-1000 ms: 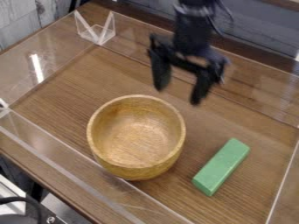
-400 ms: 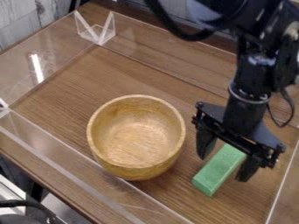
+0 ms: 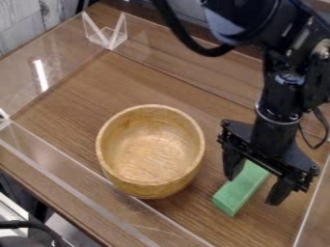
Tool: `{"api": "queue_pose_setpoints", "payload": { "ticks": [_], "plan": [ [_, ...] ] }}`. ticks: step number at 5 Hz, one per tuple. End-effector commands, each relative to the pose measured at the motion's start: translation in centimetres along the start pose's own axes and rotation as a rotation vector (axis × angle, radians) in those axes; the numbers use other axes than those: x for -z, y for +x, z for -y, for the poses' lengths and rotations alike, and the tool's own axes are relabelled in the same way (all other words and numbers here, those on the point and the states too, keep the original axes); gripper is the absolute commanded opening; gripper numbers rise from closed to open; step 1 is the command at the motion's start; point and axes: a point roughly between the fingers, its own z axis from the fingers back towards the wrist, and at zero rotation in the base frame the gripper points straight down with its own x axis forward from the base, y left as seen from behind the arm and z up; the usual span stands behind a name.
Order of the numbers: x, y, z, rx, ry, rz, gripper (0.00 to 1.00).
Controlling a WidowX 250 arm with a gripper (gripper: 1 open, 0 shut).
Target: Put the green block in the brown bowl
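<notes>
The hand [image 3: 249, 174], its fingers apart, is over the green block [image 3: 240, 189], right beside the brown bowl [image 3: 151, 151].

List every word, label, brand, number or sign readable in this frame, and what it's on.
None readable: no lettering shows on the green block, the brown bowl, the gripper or the table.
</notes>
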Motion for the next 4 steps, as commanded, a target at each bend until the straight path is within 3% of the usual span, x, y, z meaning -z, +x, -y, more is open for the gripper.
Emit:
{"api": "queue_pose_setpoints", "payload": {
  "ticks": [1, 4],
  "plan": [
    [-0.55, 0.75, 0.03, 0.01, -0.012, 0.047, 1.0],
    [-0.01, 1.5, -0.52, 0.023, -0.018, 0.067, 1.0]
  ]
}}
